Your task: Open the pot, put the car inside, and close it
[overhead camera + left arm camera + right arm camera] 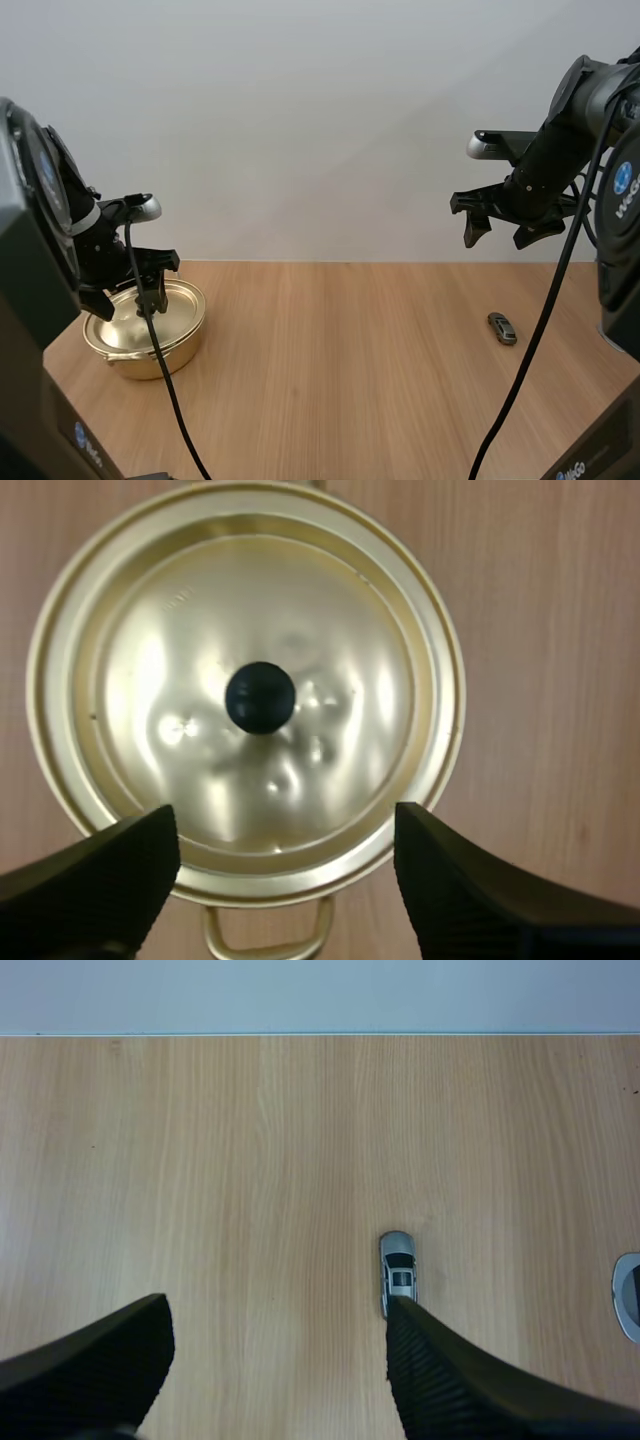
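L jaws apart over gold lid [330, 630], blk knob [260, 696] | car [398, 1270] silver

a wooden table [360, 380] takes up the near half of the scene, its top a light, warm honey colour with fine straight grain running away toward the back. the surface is smooth and matt, evenly lit, with only soft, faint shadows on it. right behind its far edge stands a plain wall [300, 120], pale grey-white and unmarked, meeting the table in a straight, level line. the light is diffuse and cool; the wall looks a little brighter higher up and greyer down near the table.
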You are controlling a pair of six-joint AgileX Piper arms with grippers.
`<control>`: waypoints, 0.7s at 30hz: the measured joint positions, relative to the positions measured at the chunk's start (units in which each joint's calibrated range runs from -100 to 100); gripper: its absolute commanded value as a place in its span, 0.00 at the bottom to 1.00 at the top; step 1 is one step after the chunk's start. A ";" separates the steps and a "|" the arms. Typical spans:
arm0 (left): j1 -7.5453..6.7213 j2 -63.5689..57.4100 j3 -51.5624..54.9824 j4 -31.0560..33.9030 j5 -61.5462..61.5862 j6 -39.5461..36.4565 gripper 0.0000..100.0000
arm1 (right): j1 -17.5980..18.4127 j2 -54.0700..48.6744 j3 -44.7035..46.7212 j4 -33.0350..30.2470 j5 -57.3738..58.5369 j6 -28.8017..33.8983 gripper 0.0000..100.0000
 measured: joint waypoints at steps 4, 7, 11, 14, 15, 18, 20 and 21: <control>0.00 0.00 0.00 0.78 -4.59 0.00 1.00 | 0.00 0.00 0.00 0.00 0.27 0.00 1.00; 0.00 0.00 0.00 0.36 -7.64 0.00 1.00 | 0.00 0.00 0.00 0.00 0.27 0.00 1.00; 0.00 0.31 0.00 -1.66 -10.61 1.19 1.00 | 0.00 0.00 0.00 0.00 0.27 0.00 1.00; 0.00 1.65 0.00 -2.16 -11.09 1.19 1.00 | 0.00 0.00 0.00 0.00 0.27 0.00 1.00; 0.00 2.13 0.00 -2.26 -11.09 1.19 1.00 | 0.00 0.00 0.00 0.00 0.27 0.00 1.00; 0.00 3.92 0.00 -2.26 -11.09 1.19 1.00 | 0.00 0.00 0.00 0.00 0.58 0.00 1.00; 0.00 4.97 0.00 -2.26 -11.09 1.19 1.00 | 0.00 0.00 0.00 0.00 1.21 0.00 1.00; 0.00 5.54 0.00 -2.26 -11.32 1.19 1.00 | 0.00 0.00 0.00 0.00 1.42 0.00 1.00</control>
